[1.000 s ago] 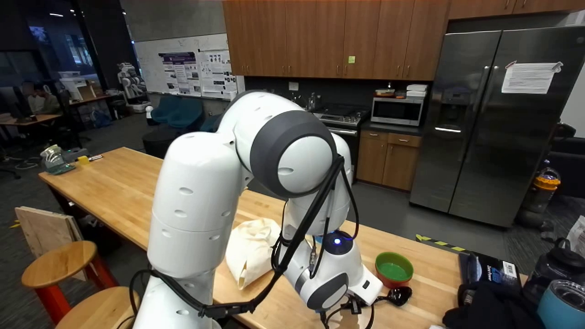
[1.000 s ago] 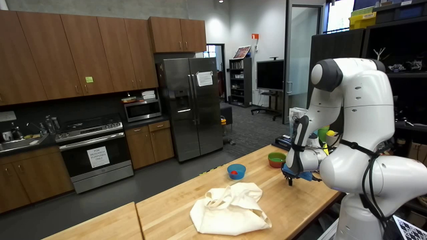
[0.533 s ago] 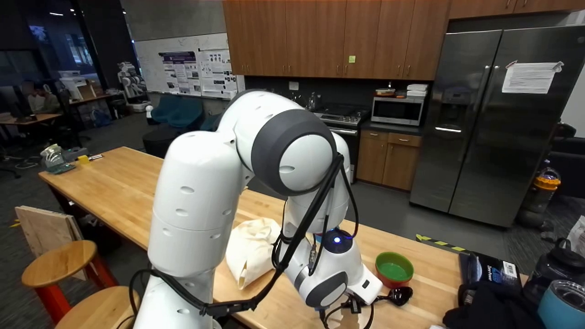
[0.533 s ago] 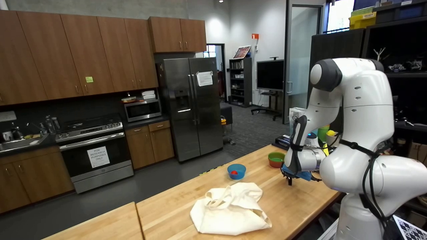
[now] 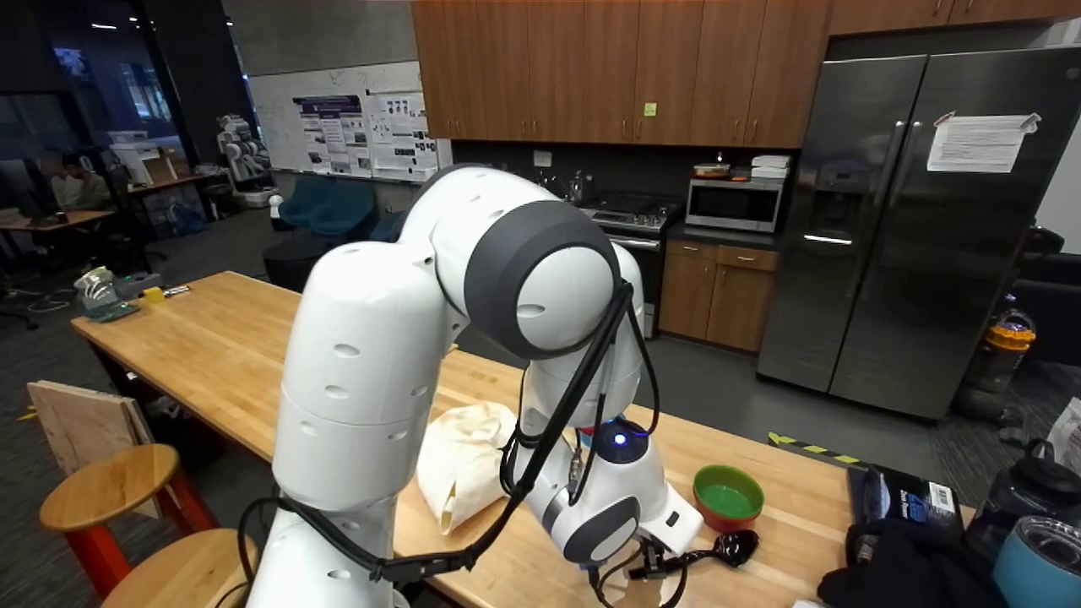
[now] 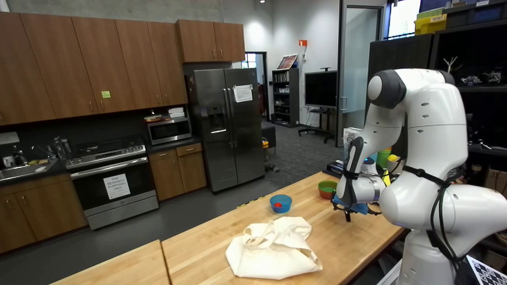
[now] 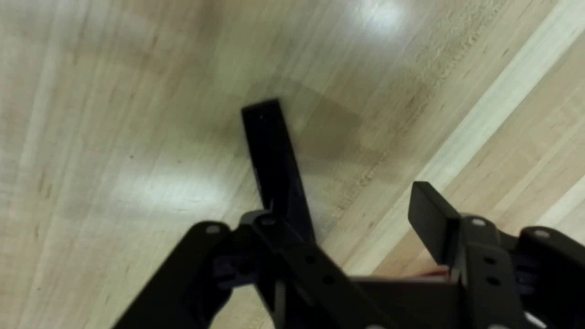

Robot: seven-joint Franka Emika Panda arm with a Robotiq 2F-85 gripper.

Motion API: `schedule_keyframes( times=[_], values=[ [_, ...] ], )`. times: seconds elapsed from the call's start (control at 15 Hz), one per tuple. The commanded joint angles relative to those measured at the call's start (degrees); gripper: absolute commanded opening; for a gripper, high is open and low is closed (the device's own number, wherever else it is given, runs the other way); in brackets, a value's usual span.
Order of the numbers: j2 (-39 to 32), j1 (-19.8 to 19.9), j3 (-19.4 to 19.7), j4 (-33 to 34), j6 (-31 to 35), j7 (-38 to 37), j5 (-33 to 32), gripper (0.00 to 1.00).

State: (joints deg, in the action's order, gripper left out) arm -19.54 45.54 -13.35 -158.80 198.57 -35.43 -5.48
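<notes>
My gripper is open, its two black fingers apart above the wooden table. A black spoon or ladle lies nearest; its handle runs under or against the left finger in the wrist view. I cannot tell whether they touch. The gap between the fingers shows bare wood. In an exterior view the glossy black spoon extends from the gripper toward the green-and-red bowl. That bowl also shows beside the gripper in an exterior view. The arm partly hides the fingers there.
A blue bowl with a red item stands near the table's far edge. A cream cloth bag lies on the table, also seen in an exterior view. A dark bottle and blue tumbler stand at the table's end.
The gripper has shifted and turned slightly, and a dark finger or handle piece beneath it now looks tilted. The spoon has moved slightly left in an exterior view. Bowls and bag are unmoved.
</notes>
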Motion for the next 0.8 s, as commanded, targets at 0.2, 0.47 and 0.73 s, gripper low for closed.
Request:
schedule_keyframes(
  times=[0.2,0.47,0.73],
  values=[
    [-0.47,-5.68,4.96,-0.31,-2.33,4.86,4.81,1.0],
    [2.15,-12.37,10.33,-0.37,-5.07,10.02,9.61,1.0],
    [4.99,-18.62,15.67,-0.76,-10.53,15.61,12.04,1.0]
  ],
)
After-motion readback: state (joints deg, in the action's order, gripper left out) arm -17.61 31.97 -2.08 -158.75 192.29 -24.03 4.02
